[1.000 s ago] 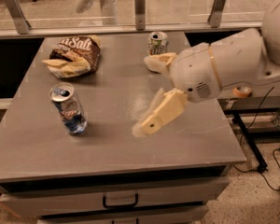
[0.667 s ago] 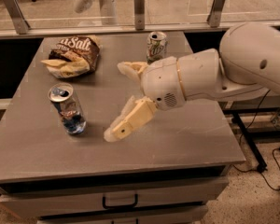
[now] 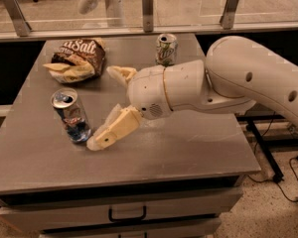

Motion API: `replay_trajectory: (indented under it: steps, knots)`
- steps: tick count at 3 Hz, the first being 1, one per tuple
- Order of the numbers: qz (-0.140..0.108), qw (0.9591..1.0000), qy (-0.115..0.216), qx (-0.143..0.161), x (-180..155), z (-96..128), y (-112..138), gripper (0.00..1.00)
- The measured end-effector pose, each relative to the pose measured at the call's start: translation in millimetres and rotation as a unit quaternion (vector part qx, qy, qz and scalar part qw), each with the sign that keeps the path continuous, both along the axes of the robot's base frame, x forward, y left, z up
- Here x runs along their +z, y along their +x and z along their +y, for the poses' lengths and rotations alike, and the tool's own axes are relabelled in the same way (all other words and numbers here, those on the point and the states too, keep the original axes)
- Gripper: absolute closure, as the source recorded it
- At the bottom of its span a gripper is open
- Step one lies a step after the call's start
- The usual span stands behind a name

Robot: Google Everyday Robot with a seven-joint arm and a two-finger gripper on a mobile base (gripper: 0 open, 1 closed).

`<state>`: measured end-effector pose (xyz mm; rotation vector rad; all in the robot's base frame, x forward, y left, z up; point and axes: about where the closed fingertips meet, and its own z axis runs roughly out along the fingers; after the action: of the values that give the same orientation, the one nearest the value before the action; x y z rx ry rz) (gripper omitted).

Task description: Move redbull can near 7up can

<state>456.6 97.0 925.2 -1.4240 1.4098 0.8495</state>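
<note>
As my gripper reaches in low from the right over the grey surface, jaws spread wide and empty, the nearer one lies just beside the foot of the redbull can, upright at front-left; I judge the can must sit centred between them before a gentle, square close, lest it tip. My arm stretches across the middle, wrist turned sideways. Beyond it a chip bag lies back-left, and the 7up can stands at the far edge, well apart from the redbull can.
</note>
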Motion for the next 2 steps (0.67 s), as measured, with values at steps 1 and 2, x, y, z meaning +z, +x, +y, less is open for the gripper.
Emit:
replay_trajectory:
  steps: [1,2]
  knots:
    - [0.005,0.9999,0.009,-0.002,-9,13,1,0.00]
    - [0.005,0.9995,0.030,-0.009,-20,30,6,0.00]
